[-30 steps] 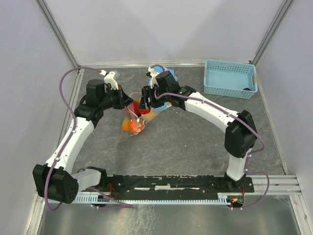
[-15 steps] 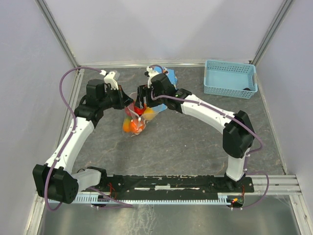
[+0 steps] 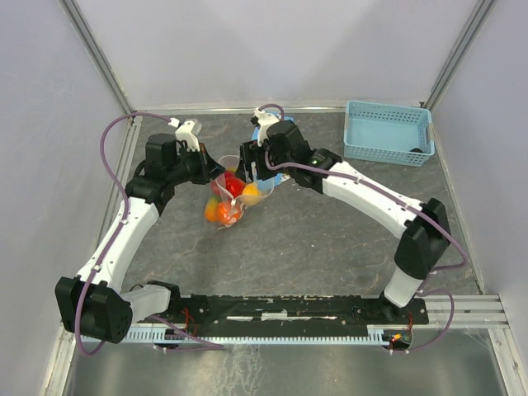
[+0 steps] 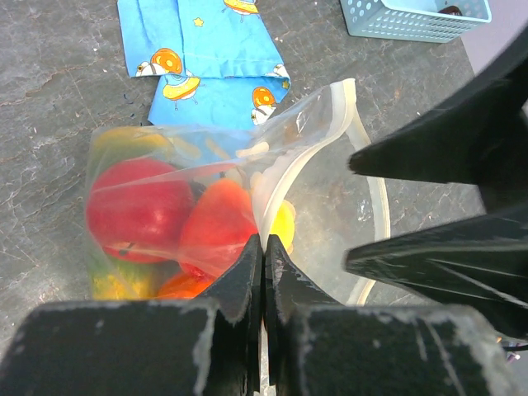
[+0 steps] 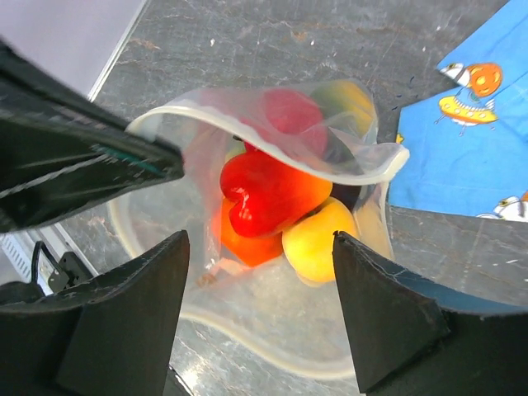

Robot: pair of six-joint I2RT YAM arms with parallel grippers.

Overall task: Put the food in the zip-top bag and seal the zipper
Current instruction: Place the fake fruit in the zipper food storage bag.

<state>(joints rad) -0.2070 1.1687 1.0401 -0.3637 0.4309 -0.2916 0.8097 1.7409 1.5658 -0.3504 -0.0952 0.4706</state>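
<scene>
Right tool, wide, is backing off the bag; left tool is pinching it; fetching the dark item left in the blue basket is looking likely next.

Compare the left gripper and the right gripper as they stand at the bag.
The left gripper has its jaws shut, pinching the rim of the zip-top bag; the right gripper has its jaws wide open, holding nothing. The left gripper grips the bag from the side; the right gripper hangs over its open mouth, above the food. Both are at the bag's mouth.
</scene>
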